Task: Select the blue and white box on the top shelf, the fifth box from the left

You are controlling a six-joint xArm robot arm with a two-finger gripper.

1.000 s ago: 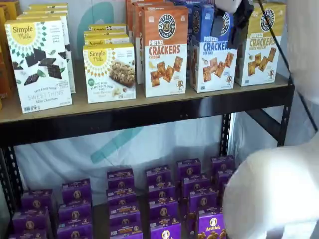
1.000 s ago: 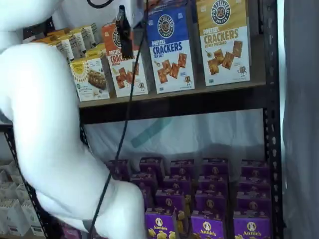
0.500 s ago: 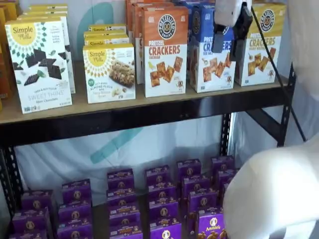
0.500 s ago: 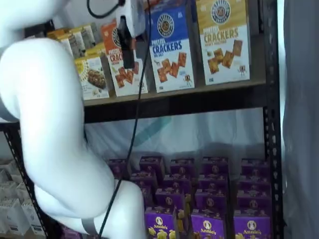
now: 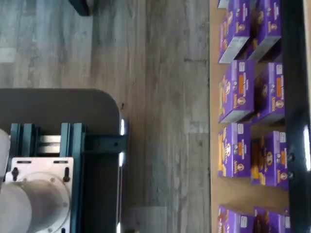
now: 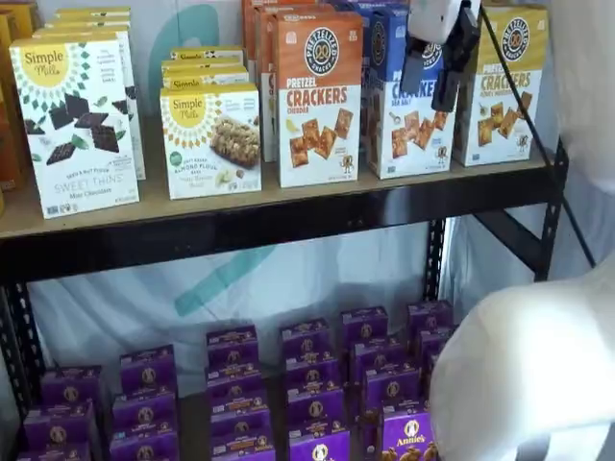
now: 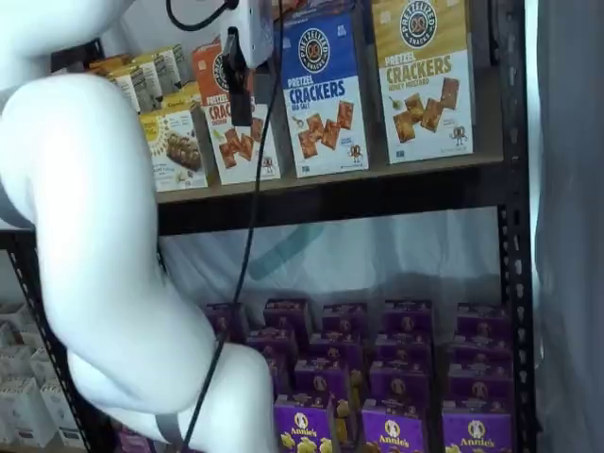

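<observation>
Below the wrist camera, wood-look floor (image 5: pixel 160 116) fills the middle, and a tan board (image 5: pixel 214 145) carries rows of purple boxes (image 5: pixel 236 91), standing in pairs, behind a black beam (image 5: pixel 294 97). A dark base (image 5: pixel 58 104) with teal brackets (image 5: pixel 73 141) and a white round plate (image 5: pixel 34 204) sits across the floor from them. No fingers show here.

In a shelf view, right in front of the gripper (image 6: pixel 430 72), stands the blue box (image 6: pixel 408 106), upright on the top shelf (image 6: pixel 288 206). The two black fingers (image 6: pixel 413 69) hang from the white body with a clear gap between them, spread wide and holding nothing; the blue box's face shows through that gap. Whether a finger touches the box I cannot tell. To one side of the jaws is the orange box (image 6: pixel 319 96), to the other the yellow box (image 6: pixel 502 82), both upright on the same board. Farther off past the orange box stand a granola box (image 6: pixel 211 139) and a Sweet Thins box (image 6: pixel 77 125). Under the jaws the lower shelf is packed with purple boxes. The white arm (image 6: pixel 528 375) bulks in the near corner.

In the other shelf view, the gripper (image 7: pixel 238 85) shows side-on, one dark finger (image 7: pixel 240 94) over the orange box (image 7: pixel 226 132), its cable (image 7: pixel 253 217) dropping down. The blue box (image 7: pixel 323 90) sits just beside the jaws, the yellow box (image 7: pixel 423 80) beyond it, all on the top shelf (image 7: pixel 377 193). The arm (image 7: pixel 104 264) covers the rest.
</observation>
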